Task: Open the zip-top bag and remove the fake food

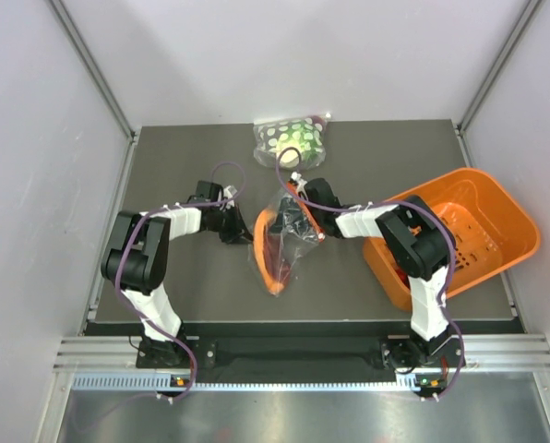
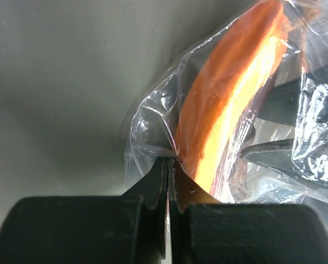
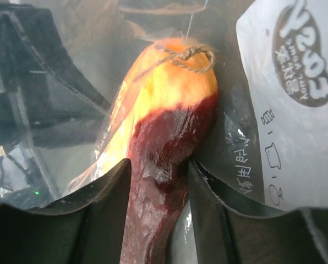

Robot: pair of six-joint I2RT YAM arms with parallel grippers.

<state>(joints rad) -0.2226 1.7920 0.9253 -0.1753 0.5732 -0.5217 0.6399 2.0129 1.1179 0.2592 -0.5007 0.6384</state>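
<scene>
A dark grey table [image 1: 192,286] carries three things. A clear bag of green-and-white spotted contents [image 1: 292,138] lies at its far edge, an orange basket [image 1: 510,208] sits at its right edge, and the zip-top bag [image 1: 284,249] is at the middle, its orange end low to the surface.

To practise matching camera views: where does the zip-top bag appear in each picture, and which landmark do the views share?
Top external: zip-top bag at the centre of the table.
Left wrist: fills the right half, edge pinched by the left gripper.
Right wrist: clear plastic across the frame, white label upper right.
Shared landmark: the right gripper, part open around the fake food.
</scene>
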